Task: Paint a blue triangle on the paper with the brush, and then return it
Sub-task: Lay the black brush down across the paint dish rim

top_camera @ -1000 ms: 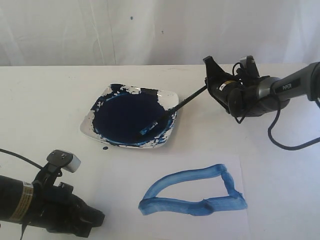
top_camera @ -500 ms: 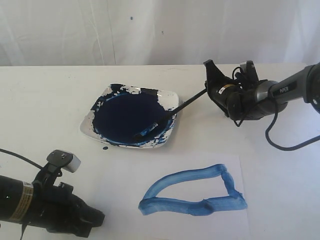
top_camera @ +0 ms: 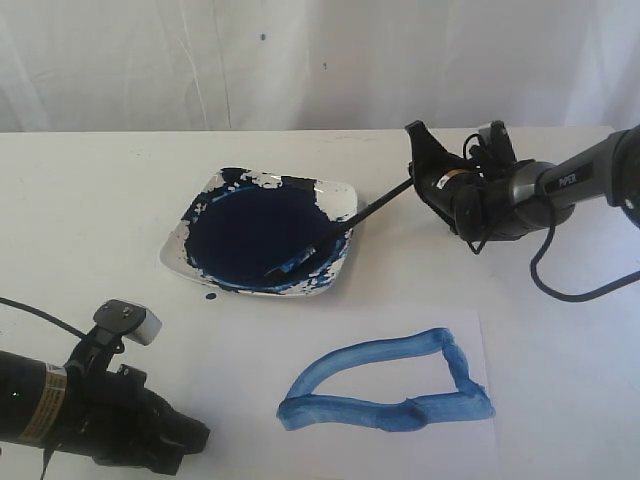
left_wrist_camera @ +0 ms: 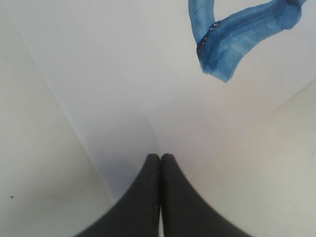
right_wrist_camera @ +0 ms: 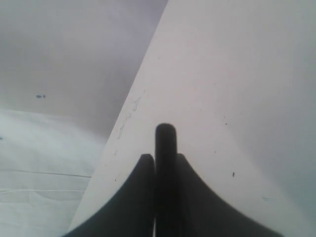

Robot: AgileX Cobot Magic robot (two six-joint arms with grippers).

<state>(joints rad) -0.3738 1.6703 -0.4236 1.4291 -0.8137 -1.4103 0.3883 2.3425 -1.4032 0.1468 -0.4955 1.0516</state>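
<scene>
Nearest the camera, at the lower left of the exterior view, the left gripper rests low beside the paper, its jaws pressed together on nothing and its tips over the sheet's near corner. Just beyond it on the paper lies the blue triangle, a thick uneven outline that closes all the way round, so the painting part looks finished. Farther back on the white table sits the paint dish, a white square dish flooded with dark blue. The brush leans across the dish's right rim, blue tip down in the paint, black handle rising to the right. Farthest back on the right, the right gripper is clamped on the end of that handle; the wrist view shows the dark shaft pinched between the two jaws. Over the last second this gripper has dropped slightly and the tip has slid a little deeper into the dish, the handle now seeming to rest on the rim. That suggests the return is nearly done, with only the release left
</scene>
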